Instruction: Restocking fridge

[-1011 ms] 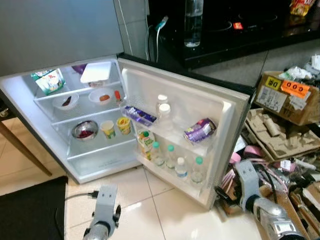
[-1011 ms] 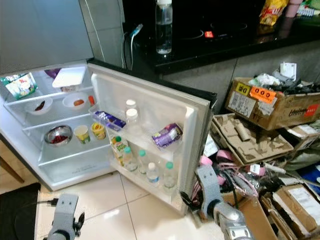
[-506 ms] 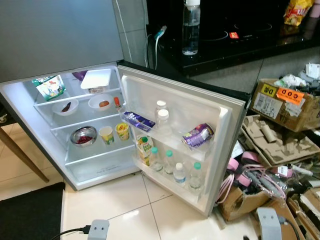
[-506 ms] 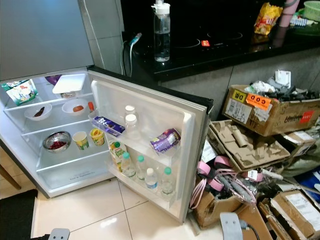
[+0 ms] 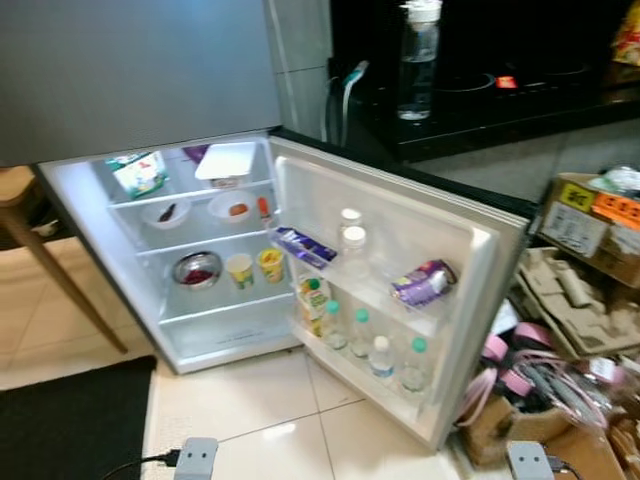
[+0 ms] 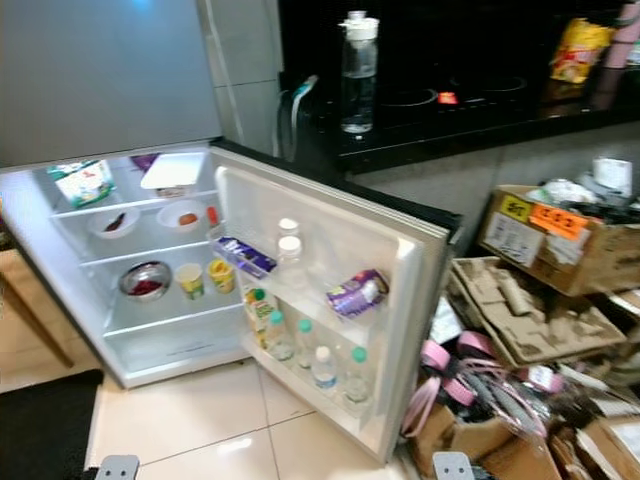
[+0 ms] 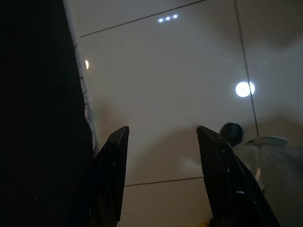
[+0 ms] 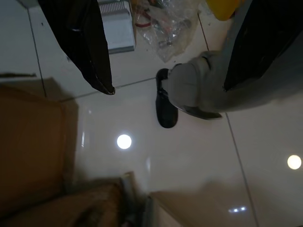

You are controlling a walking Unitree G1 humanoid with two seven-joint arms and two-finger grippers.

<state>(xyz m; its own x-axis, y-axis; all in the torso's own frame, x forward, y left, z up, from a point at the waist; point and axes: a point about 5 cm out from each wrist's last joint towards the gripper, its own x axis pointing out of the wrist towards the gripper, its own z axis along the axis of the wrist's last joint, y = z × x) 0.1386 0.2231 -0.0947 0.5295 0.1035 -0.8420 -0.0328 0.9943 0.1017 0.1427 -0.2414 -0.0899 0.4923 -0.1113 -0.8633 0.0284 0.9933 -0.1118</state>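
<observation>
A small fridge [image 5: 215, 330] stands open on the tiled floor, its door [image 5: 480, 260] swung out to the right. The shelves hold a green packet [image 5: 138, 172], a white tray [image 5: 227, 160], two white bowls, a steel bowl [image 5: 197, 269] and two cups [image 5: 239, 269]. In the door sit a chocolate bar [image 5: 305, 246], a purple packet [image 5: 424, 283], a juice carton [image 5: 313, 303] and several water bottles [image 5: 380, 355]. My left gripper [image 7: 162, 130] hangs open over bare tile beside the black mat. My right gripper [image 8: 168, 87] hangs open above the floor, with my foot below it.
A black counter [image 5: 480, 100] behind the door carries a tall clear bottle [image 5: 417, 60]. Cardboard boxes [image 5: 590, 215] and pink cables [image 5: 520, 365] crowd the floor on the right. A wooden table leg [image 5: 60, 280] and a black mat [image 5: 70, 420] lie to the left.
Both arms have dropped to the bottom edge of the eye views. The camera has turned left, so the fridge sits further right in the picture. Nothing in the fridge has moved.
</observation>
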